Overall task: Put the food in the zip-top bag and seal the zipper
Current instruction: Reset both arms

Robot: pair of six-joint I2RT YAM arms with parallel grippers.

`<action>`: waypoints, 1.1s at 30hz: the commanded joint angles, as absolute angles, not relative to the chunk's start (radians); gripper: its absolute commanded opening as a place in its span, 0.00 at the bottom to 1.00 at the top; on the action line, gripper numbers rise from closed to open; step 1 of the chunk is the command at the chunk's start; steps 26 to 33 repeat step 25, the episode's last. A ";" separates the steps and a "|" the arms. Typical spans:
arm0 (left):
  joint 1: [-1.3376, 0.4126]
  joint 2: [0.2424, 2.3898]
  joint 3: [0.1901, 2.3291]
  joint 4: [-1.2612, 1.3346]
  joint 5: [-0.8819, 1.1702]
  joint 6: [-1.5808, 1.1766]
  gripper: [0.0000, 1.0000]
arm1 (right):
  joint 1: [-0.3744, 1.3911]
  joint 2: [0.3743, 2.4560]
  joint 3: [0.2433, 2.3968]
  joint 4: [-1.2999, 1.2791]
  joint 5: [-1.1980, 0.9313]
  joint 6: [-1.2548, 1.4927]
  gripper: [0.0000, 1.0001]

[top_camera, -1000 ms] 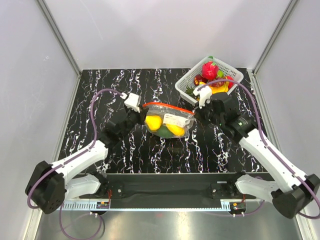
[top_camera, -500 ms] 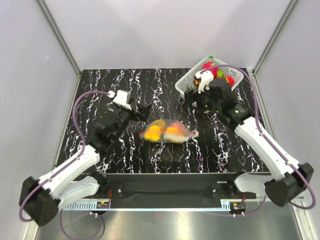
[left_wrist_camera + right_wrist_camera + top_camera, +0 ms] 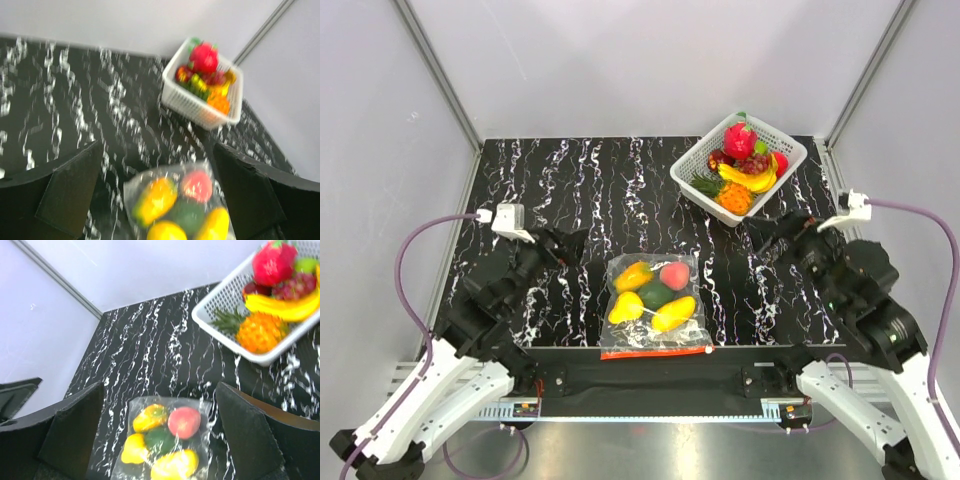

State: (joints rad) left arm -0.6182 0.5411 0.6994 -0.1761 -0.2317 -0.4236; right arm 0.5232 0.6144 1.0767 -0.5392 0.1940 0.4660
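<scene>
Here zip-top bag (image 3: 655, 305) lies between left tool (image 3: 570, 242) and right tool (image 3: 772, 245).

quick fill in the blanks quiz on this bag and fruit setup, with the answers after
The zip-top bag holds ____ pieces of food. Its zipper is on the bag's ____ edge, not the far one. The banana lies in the white ____. The left pincer and right pincer are both ____.
Missing: five; near; basket; open.
</scene>
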 commanded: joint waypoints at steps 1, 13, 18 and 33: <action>-0.617 0.493 0.687 -0.339 -0.186 -0.495 0.99 | 0.520 0.546 1.029 -0.661 0.244 0.584 1.00; -0.617 0.347 0.703 -0.541 -0.086 -0.335 0.99 | 0.522 0.279 0.919 -0.836 0.135 0.604 1.00; -0.615 0.263 0.670 -0.534 -0.104 -0.314 0.99 | 0.520 0.245 0.922 -0.880 0.164 0.644 1.00; -0.615 0.187 0.623 -0.489 -0.113 -0.319 0.99 | 0.520 0.258 0.933 -0.903 0.153 0.650 1.00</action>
